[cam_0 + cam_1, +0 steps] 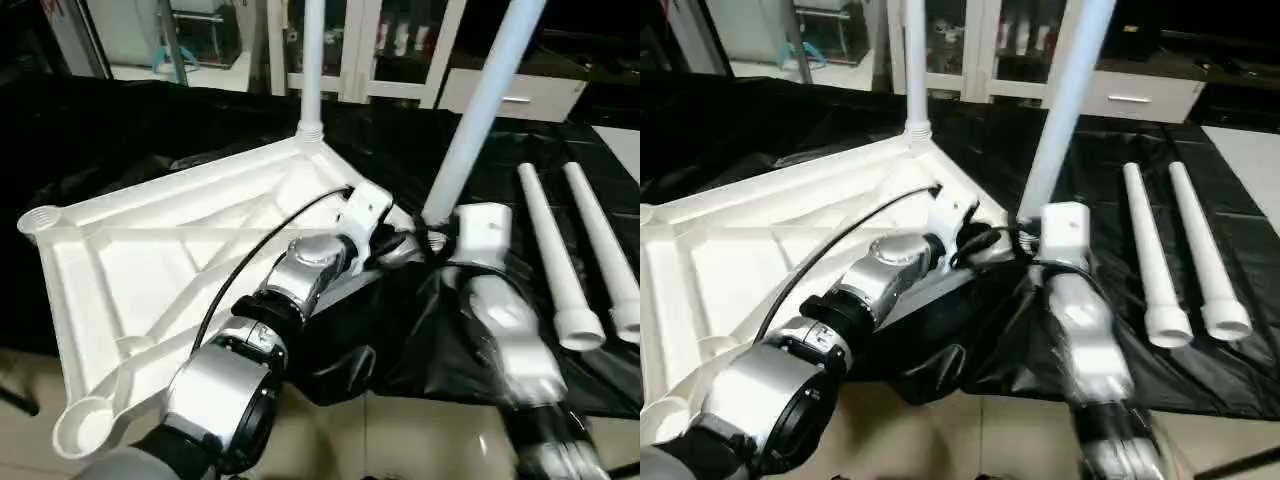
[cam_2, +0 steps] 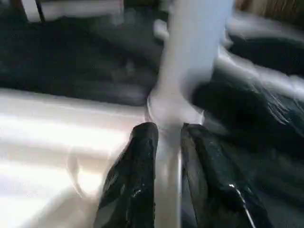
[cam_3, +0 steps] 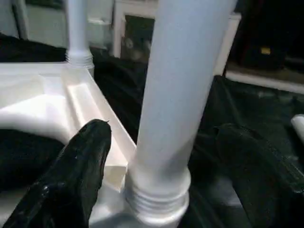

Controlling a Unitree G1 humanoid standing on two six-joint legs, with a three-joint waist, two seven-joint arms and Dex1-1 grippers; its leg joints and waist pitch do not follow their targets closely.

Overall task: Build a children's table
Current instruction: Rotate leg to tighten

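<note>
Black crinkled sheeting covers the bench [image 1: 120,130], glossy and creased into folds. On it the white plastic tabletop [image 1: 150,260] lies upside down, its underside crossed by raised ribs, with round cup-like sockets at the corners; one near corner hangs over the bench edge above the tiled floor [image 1: 400,440]. A smooth white tube, the far leg [image 1: 312,60], stands upright in the far corner socket, ending in a ribbed collar. The near leg [image 1: 480,110], a tapered tube of the same plastic, rises at a slant from the corner nearest the robot's right arm, and its threaded, ringed base [image 3: 156,199] sits at that socket. Two spare legs [image 1: 575,260] lie side by side on the sheeting to the right, wide ends toward the robot, well apart from the tabletop.

Both silver forearms reach to that right-hand corner. The right fingers [image 3: 161,156] are spread wide, one black finger on each side of the near leg's base with a gap on both sides, not touching it. The left fingers [image 2: 167,142] are parted only a little, their rounded black tips just at the foot of the same leg; whether they touch it I cannot tell.
</note>
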